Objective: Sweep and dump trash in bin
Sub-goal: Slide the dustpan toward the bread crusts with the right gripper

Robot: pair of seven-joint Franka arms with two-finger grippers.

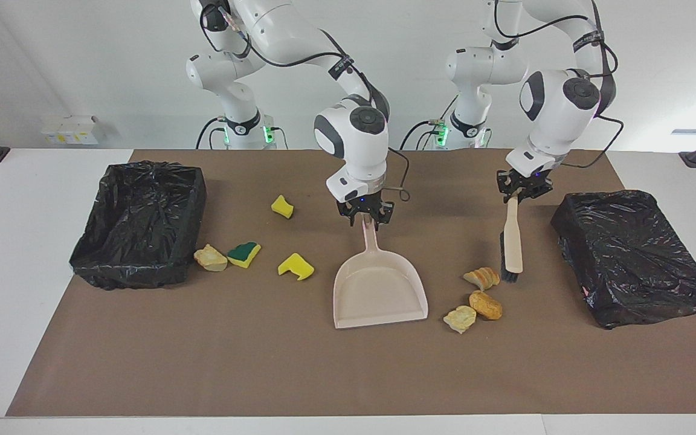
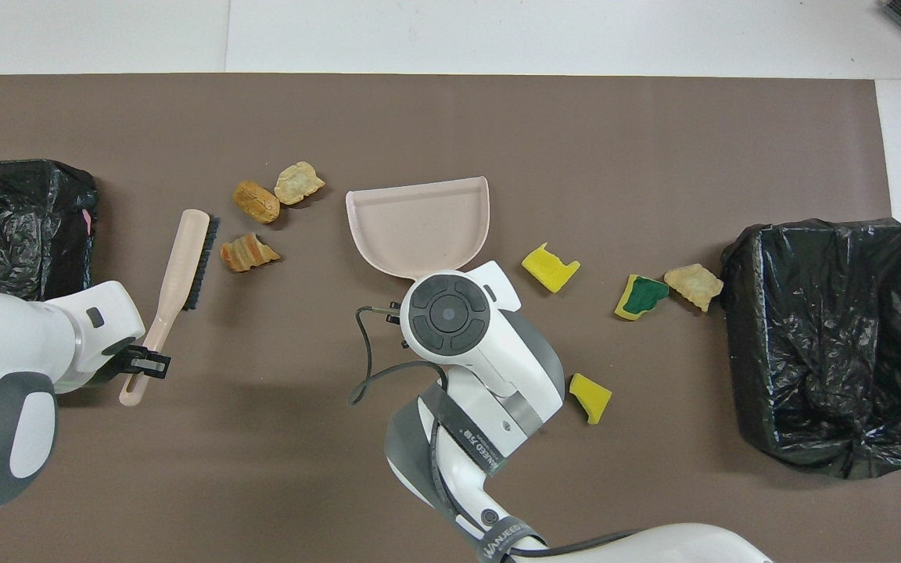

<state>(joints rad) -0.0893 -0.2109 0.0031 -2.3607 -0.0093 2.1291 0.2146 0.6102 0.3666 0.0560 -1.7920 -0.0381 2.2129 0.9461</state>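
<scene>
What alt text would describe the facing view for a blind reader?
The left gripper holds a brush beside three bread chunks, while the right gripper is at the handle of a beige dustpan; sponge scraps lie near a black-lined bin.

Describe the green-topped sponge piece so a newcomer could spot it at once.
Start at the open black-lined bin at the right arm's end of the table. Just beside it lies a tan bread chunk, and touching that chunk is the green-topped sponge piece. It alone has a dark green top; the other sponge pieces are plain yellow.
</scene>
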